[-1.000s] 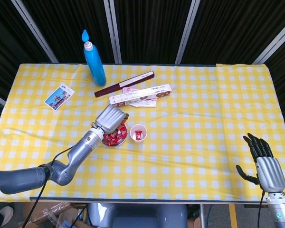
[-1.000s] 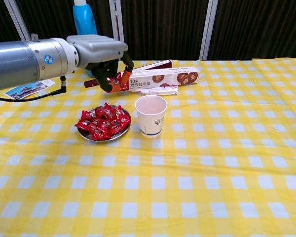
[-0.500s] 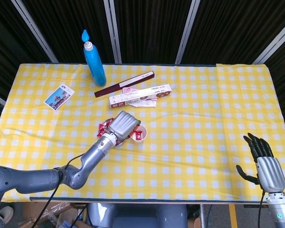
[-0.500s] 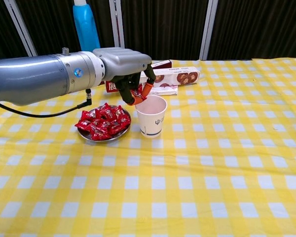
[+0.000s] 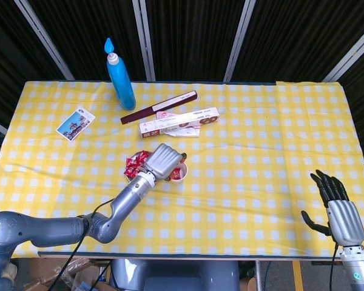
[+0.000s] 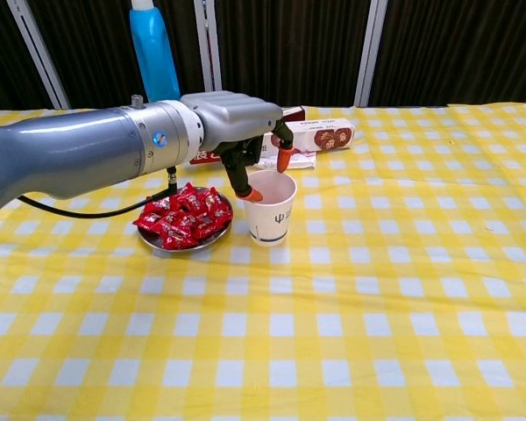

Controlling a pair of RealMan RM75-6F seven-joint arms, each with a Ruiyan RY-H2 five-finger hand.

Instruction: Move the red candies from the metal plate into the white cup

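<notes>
Left hand (image 6: 245, 145), fingers spread and holding nothing, hovers over the white paper cup (image 6: 269, 206) at centre frame; right hand (image 5: 338, 209) rests open, lower right.

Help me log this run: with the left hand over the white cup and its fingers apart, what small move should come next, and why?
Probably draw the left hand back toward the metal plate for another candy. Its fingers are spread over the white cup with nothing visible between them, while many red candies remain piled on the plate.
</notes>
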